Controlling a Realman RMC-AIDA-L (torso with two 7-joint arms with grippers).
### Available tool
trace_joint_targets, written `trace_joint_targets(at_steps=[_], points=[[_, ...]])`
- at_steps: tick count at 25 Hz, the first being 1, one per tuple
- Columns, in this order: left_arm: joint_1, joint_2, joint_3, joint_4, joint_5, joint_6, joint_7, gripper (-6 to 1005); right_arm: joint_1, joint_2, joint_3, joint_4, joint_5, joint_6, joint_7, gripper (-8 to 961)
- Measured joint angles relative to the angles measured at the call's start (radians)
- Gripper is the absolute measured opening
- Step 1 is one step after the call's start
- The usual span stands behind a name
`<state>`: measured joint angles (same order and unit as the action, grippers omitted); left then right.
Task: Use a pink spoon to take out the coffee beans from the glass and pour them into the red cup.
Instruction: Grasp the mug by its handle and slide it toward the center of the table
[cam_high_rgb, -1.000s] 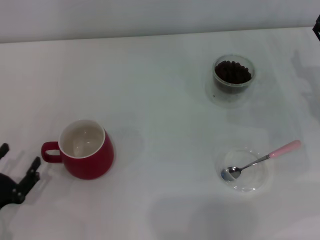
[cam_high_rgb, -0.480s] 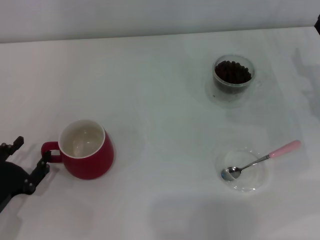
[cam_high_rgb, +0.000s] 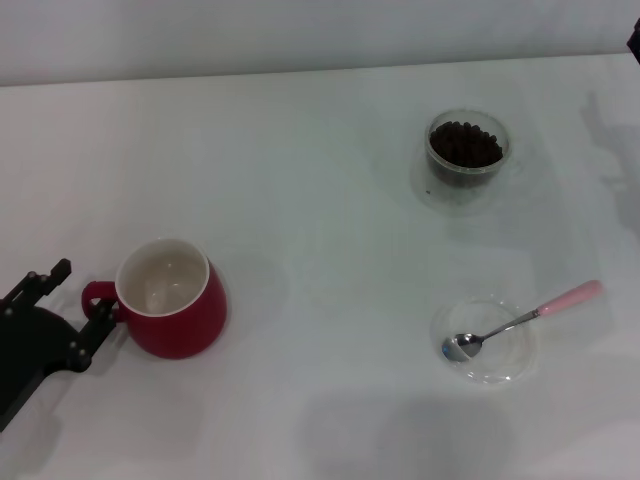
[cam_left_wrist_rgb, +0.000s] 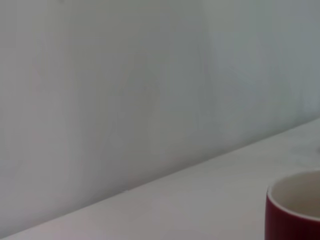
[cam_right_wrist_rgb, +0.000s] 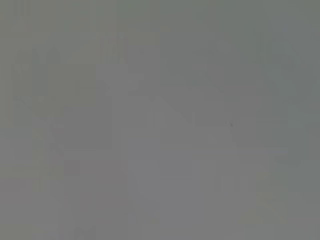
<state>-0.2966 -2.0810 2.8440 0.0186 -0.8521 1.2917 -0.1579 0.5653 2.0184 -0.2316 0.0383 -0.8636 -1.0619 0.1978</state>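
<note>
Pink spoon (cam_high_rgb: 520, 321) was untouched: it lay well to the right of your working arm, its metal bowl resting in the shallow clear dish (cam_high_rgb: 488, 340) and its handle jutting past the dish rim toward the far right.

Your left gripper (cam_high_rgb: 72, 304) sat at the near-left edge of the table (cam_high_rgb: 300, 160), fingers spread apart, straddling the loop handle of the red cup (cam_high_rgb: 172, 298). One fingertip appeared to touch the handle; I could not confirm firm contact. Nothing was clamped.

Outward from there, the cup stood upright with its white inside showing no beans. The glass (cam_high_rgb: 467, 150) stood at the far right, well apart from the cup, with the coffee beans (cam_high_rgb: 465, 144) filling it close to the rim.

Judgement: you were at the opening step, bracing the cup before any scooping. The next move calls for closing on the handle without tipping the cup, then bringing the other arm to the spoon handle.

Your right gripper was not shown; only a dark sliver sat at the far-right corner of the head view, and the right wrist view gave nothing legible. The left wrist view showed only the cup's rim and a bare wall. Most of the left arm was cut off by the frame edge.
</note>
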Motion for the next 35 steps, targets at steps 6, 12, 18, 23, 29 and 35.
trace_joint_targets(at_steps=[6, 12, 18, 23, 29, 35], points=[[-0.005, 0.0, 0.0, 0.022, 0.0, -0.002, 0.0, 534, 0.004, 0.0, 0.0, 0.0, 0.0, -0.005, 0.0, 866], [-0.003, -0.002, 0.0, 0.04, -0.001, -0.003, 0.0, 468, 0.005, 0.0, 0.0, -0.002, 0.0, -0.007, 0.0, 865], [-0.002, -0.003, 0.0, 0.046, -0.001, -0.004, 0.0, 332, 0.005, -0.001, -0.001, -0.002, 0.0, -0.008, 0.0, 865], [0.0, -0.004, 0.0, 0.058, 0.0, -0.006, 0.0, 163, 0.001, -0.001, -0.002, -0.002, 0.0, -0.009, 0.0, 865], [0.001, -0.005, 0.0, 0.07, 0.0, -0.018, 0.001, 147, -0.002, -0.001, -0.005, -0.002, -0.001, -0.009, 0.0, 865], [-0.004, -0.004, 0.0, 0.105, 0.022, -0.042, 0.061, 145, -0.002, -0.001, -0.007, -0.005, -0.004, -0.009, 0.0, 865]])
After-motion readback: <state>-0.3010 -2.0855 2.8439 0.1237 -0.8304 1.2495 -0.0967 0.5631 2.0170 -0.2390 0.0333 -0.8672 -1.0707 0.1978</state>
